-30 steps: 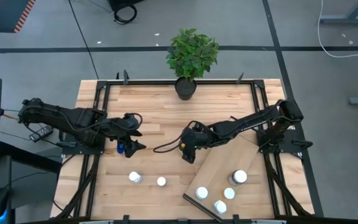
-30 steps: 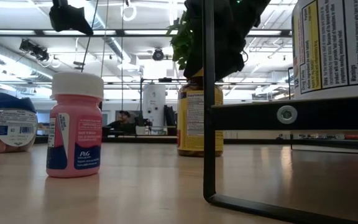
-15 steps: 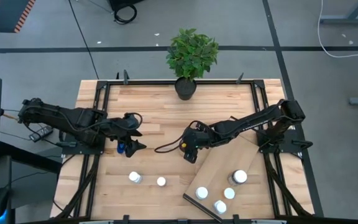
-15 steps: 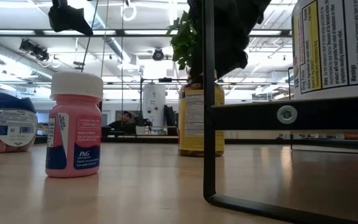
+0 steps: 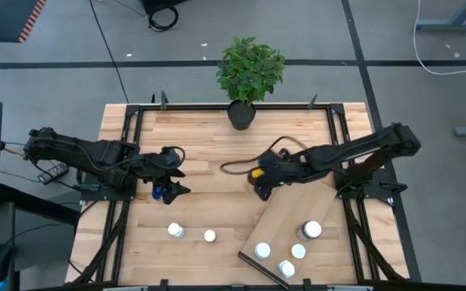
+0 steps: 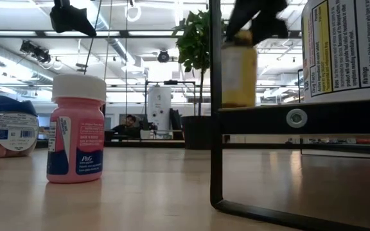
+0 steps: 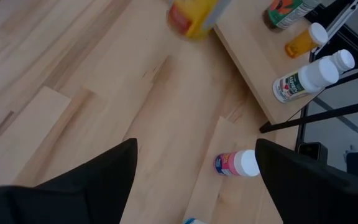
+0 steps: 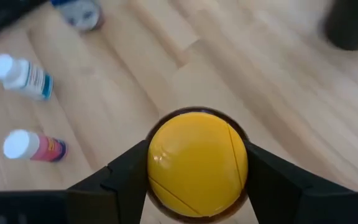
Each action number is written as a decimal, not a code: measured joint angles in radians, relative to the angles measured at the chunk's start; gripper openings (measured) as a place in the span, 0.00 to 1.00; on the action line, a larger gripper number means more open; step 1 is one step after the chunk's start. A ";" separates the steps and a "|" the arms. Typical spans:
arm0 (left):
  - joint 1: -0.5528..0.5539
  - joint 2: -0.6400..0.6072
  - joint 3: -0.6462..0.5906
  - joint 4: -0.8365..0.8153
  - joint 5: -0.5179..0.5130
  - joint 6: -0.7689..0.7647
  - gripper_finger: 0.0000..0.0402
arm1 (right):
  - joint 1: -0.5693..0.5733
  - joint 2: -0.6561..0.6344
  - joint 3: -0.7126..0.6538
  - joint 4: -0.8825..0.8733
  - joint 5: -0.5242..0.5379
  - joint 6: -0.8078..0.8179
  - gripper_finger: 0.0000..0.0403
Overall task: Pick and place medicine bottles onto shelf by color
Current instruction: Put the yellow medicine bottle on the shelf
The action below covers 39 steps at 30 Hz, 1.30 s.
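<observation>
Right gripper [image 5: 259, 179] clamped on the yellow-capped amber bottle [image 8: 197, 163], fingers pressed to both sides of the cap, lifted clear of the tabletop [image 5: 209, 153] near the upper corner of the shelf [image 5: 285, 218]. Left gripper [image 5: 171, 182] with fingers apart beside the blue-capped bottle [image 5: 158, 193]. Plank table under a black frame; potted plant [image 5: 249, 73] at the far edge; open office hall behind. Amber bottle upright, cap up, long axis vertical. Pink bottle [image 6: 77, 128] standing upright on the wood.
</observation>
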 joint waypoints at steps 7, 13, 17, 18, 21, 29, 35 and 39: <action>0.000 0.000 0.000 0.001 0.000 0.007 0.82 | 0.075 -0.127 0.000 -0.290 0.073 0.223 0.58; 0.000 0.000 0.000 0.001 -0.001 0.008 0.82 | 0.160 -0.154 0.000 -0.431 0.098 0.383 0.58; 0.000 0.000 0.000 0.002 -0.001 0.008 0.82 | 0.236 -0.160 0.000 -0.508 0.137 0.534 0.58; 0.000 0.000 0.000 0.002 -0.001 0.008 0.82 | 0.258 -0.159 0.000 -0.522 0.144 0.576 0.58; 0.000 0.000 0.000 0.003 0.000 0.008 0.82 | 0.318 -0.159 0.000 -0.579 0.158 0.694 0.58; 0.000 0.000 0.000 0.006 -0.001 0.006 0.82 | 0.492 -0.159 -0.001 -0.815 0.176 1.084 0.58; 0.000 0.000 0.000 0.006 0.000 0.000 0.82 | 0.626 -0.148 -0.049 -0.812 0.162 1.258 0.58; 0.000 0.000 0.000 0.006 0.000 -0.019 0.82 | 0.697 -0.146 -0.081 -0.805 0.144 1.330 0.58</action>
